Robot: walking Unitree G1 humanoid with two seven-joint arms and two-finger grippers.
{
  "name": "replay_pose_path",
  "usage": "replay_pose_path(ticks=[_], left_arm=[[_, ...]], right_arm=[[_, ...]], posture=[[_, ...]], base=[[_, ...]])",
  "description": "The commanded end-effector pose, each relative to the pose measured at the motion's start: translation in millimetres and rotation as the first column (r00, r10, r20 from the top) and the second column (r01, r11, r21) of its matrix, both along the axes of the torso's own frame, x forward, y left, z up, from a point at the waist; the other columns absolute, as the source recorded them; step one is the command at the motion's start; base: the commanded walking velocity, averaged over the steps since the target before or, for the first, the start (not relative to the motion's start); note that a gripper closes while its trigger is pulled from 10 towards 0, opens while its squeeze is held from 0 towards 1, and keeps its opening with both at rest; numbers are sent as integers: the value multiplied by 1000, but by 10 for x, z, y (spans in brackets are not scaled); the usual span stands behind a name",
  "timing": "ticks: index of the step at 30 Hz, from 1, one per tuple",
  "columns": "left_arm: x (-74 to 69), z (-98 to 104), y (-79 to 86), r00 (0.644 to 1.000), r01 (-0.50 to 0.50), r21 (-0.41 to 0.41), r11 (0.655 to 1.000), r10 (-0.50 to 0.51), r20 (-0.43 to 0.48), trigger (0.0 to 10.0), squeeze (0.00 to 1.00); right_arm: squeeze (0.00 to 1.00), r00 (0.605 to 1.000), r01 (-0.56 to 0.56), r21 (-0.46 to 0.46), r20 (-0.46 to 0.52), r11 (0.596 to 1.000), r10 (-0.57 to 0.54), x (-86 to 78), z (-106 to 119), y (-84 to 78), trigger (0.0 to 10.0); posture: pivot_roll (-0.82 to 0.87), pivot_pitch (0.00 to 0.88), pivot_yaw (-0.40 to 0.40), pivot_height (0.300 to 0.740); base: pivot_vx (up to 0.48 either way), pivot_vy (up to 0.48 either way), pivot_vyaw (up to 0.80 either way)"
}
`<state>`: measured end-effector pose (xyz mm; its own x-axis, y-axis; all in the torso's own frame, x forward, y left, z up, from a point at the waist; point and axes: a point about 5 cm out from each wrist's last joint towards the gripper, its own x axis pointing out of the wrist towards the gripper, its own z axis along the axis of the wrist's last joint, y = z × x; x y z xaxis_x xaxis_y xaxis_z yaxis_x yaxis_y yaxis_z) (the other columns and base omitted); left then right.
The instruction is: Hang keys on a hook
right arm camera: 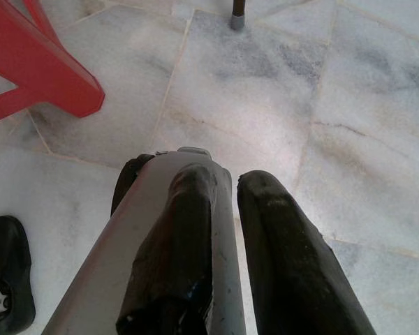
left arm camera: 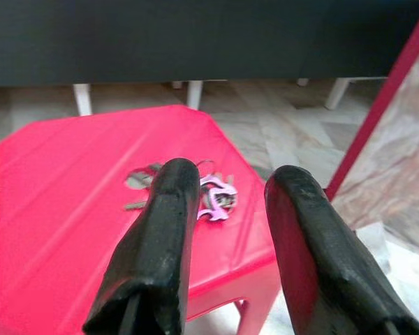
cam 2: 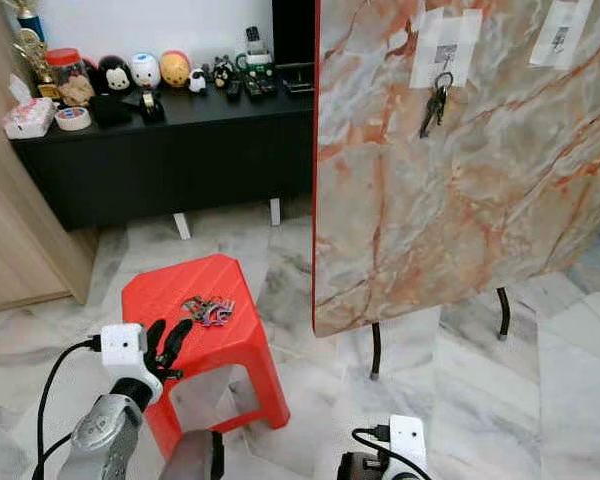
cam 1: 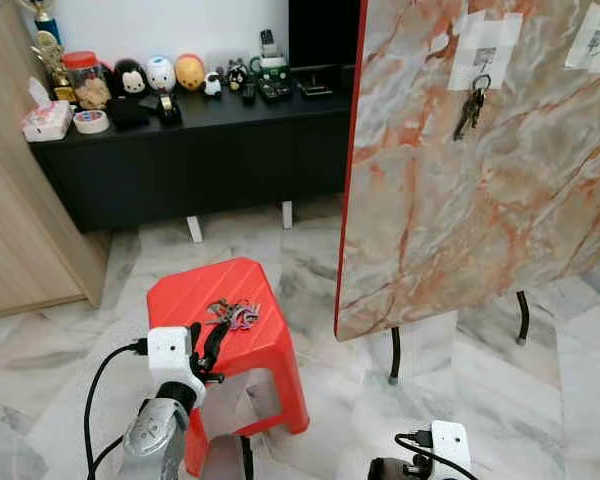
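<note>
A bunch of keys (cam 1: 232, 314) with a pink piece lies on top of a red plastic stool (cam 1: 185, 295). My left gripper (cam 1: 205, 343) hovers at the stool's near edge, open, with nothing between its fingers; in the left wrist view the keys (left arm camera: 213, 199) lie just beyond the fingertips. On the marble-patterned board (cam 1: 480, 220), a second key bunch (cam 1: 471, 106) hangs from a hook on a white patch (cam 1: 485, 52). Another white patch with a hook (cam 1: 592, 40) sits at the board's top right. My right gripper (right arm camera: 227, 178) hangs low over the floor, shut and empty.
The board stands on thin black legs (cam 1: 394, 355) right of the stool. A black sideboard (cam 1: 200, 150) with toys and clutter lines the back wall, and a wooden cabinet (cam 1: 20, 200) stands at left. A black shoe (right arm camera: 7, 269) lies on the marble floor.
</note>
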<state>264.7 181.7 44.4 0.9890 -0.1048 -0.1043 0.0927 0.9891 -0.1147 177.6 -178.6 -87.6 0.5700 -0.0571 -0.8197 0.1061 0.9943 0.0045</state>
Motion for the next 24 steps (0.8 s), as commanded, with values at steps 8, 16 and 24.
replay_pose_path(ticks=[8,16,24], left_arm=[[-27,-76,12,999,3,4,1000,-3,-35,10000,0],[-20,-71,23,1000,-2,8,1000,2,-26,10000,0],[-22,-72,38,1000,-7,10,1000,7,-24,10000,0]], right_arm=[[0,997,4,-5,-75,1000,-4,-150,-73,-7,10000],[0,991,100,-36,94,994,-96,-60,9,-51,10000],[0,924,76,-85,382,993,-38,539,413,-119,10000]], posture=[[40,18,-32,610],[49,20,-33,571],[36,15,-33,571]], base=[[0,0,0],[0,0,0],[0,0,0]])
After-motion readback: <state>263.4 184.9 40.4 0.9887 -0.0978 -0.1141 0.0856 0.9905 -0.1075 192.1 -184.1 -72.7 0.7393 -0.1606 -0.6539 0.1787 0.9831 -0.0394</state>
